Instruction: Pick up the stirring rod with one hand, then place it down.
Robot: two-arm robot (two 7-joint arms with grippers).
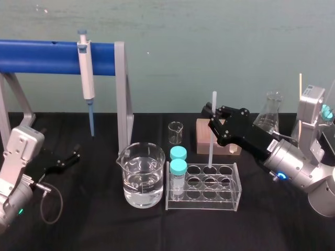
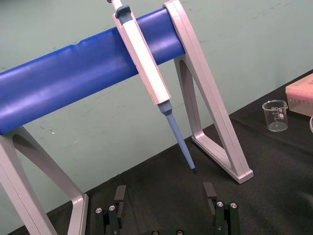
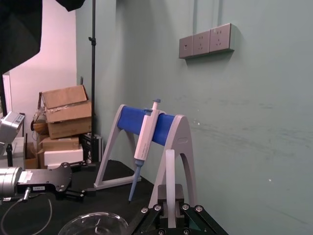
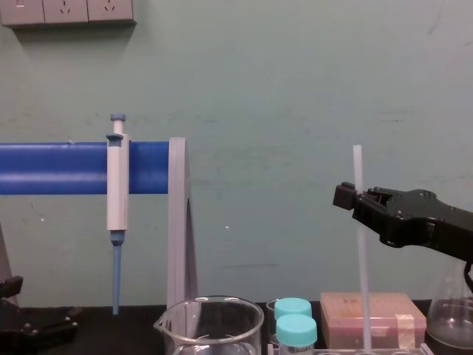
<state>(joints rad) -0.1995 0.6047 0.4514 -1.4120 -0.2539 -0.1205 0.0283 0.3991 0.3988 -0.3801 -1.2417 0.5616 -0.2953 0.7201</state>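
We see our right gripper (image 1: 213, 121) clamped on the stirring rod (image 1: 211, 149), rod upright, lower end at a back-row hole of the clear tube rack (image 1: 204, 203), our left gripper (image 1: 62, 159) parked low at the left, fingers apart

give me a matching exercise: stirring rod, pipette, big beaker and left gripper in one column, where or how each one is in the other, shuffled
Column 1
1. stirring rod
2. pipette
3. big beaker
4. left gripper

Column 2
a. hangs from the blue bar
b. part full of clear liquid, just left of the tube rack
c. open, low near the table on the robot's left
d. upright, clamped in the right gripper, lower end at the tube rack

Pairs: 1-d, 2-a, 3-b, 4-c
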